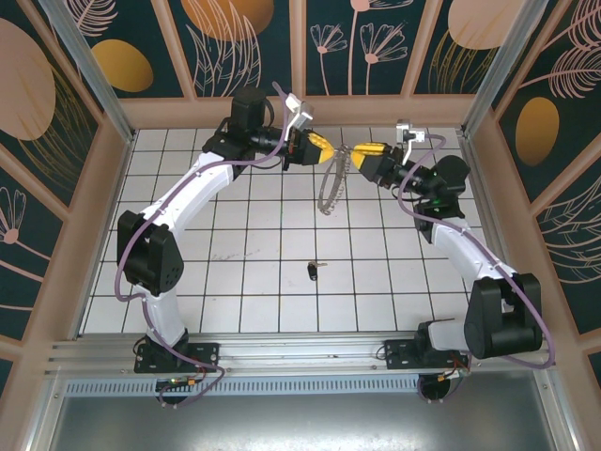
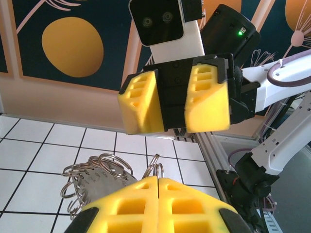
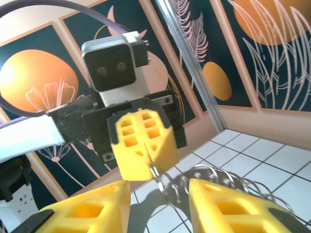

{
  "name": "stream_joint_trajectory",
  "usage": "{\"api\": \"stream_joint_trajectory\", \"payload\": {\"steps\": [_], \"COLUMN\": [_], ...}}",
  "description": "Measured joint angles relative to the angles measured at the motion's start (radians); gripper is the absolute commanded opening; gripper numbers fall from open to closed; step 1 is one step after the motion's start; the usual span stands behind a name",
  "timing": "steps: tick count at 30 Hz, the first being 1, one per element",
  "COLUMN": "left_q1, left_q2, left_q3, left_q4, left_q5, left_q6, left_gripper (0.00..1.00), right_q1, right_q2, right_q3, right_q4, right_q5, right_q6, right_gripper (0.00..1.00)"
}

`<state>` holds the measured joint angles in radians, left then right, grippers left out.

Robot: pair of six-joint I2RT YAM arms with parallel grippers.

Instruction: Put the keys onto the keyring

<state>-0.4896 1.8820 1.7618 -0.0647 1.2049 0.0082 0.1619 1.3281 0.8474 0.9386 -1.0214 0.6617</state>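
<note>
The keyring, a looped chain of thin metal rings, hangs above the back of the tiled floor. My left gripper is shut on its top ring, and the ring sticks out from between the yellow fingertips, with the rest of the rings bunched to the left. My right gripper faces the left one tip to tip, and it stands open with its fingertips just short of the dangling rings. The small black-headed key lies alone on the floor, well nearer the arm bases.
The white tiled floor is boxed in by low wooden walls with patterned panels behind. An aluminium rail runs along the near edge by the arm bases. Both arms reach to the back middle.
</note>
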Motion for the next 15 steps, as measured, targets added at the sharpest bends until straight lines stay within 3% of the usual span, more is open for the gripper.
{"api": "stream_joint_trajectory", "payload": {"steps": [15], "left_q1": [0.0], "left_q2": [-0.002], "left_q3": [0.0], "left_q4": [0.001], "left_q5": [0.012], "left_q6": [-0.001], "left_gripper": [0.0], "right_q1": [0.076], "right_q2": [0.002], "right_q3": [-0.006], "right_q4": [0.042], "right_q5": [-0.013], "right_q6": [0.033], "right_gripper": [0.34]}}
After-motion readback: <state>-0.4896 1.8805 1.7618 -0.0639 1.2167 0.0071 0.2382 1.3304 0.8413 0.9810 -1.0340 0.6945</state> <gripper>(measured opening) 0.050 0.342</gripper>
